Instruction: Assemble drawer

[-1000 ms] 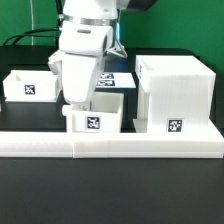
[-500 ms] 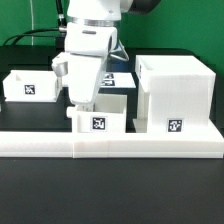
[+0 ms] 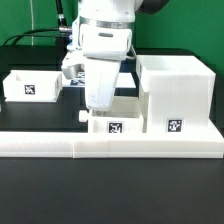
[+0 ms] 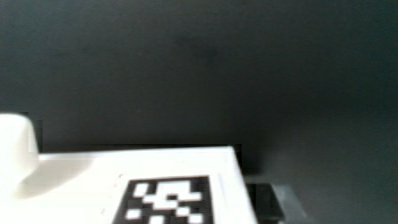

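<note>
The drawer housing [image 3: 178, 95], a tall white box with a tag on its front, stands at the exterior view's right. A shallow white tray [image 3: 113, 126] with a tag and a small knob [image 3: 83, 114] sits just left of the housing. My gripper [image 3: 103, 110] reaches down into it, shut on its wall; the fingertips are hidden. A second tagged tray [image 3: 30, 85] sits at the far left. The wrist view shows the held tray's tagged face [image 4: 169, 195], its knob [image 4: 15, 145] and one dark finger [image 4: 267, 200] beside the wall.
A long low white border wall [image 3: 110, 146] runs along the front of the parts. The marker board [image 3: 128, 78] lies flat behind the arm. Black cables [image 3: 35, 35] trail at the back left.
My gripper has moved toward the exterior view's right, taking the tray with it. The tray now sits close beside the housing.
</note>
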Controlling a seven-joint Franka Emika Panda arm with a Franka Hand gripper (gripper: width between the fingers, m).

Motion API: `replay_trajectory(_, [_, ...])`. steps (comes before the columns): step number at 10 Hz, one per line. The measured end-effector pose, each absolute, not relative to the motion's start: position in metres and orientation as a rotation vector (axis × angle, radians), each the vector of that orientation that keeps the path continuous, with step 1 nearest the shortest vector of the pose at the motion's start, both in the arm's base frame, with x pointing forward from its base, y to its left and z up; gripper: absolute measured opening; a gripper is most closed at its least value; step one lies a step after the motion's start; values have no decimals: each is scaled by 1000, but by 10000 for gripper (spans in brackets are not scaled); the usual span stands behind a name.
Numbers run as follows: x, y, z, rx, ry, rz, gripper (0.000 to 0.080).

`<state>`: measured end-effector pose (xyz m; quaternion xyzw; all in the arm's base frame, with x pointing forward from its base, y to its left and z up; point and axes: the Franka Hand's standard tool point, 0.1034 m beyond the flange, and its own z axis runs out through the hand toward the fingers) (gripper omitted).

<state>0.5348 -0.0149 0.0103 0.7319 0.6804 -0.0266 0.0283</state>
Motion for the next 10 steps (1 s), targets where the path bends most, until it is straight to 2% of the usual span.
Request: replay_trajectory(10, [537,-12,8,2260,2080,-54,77])
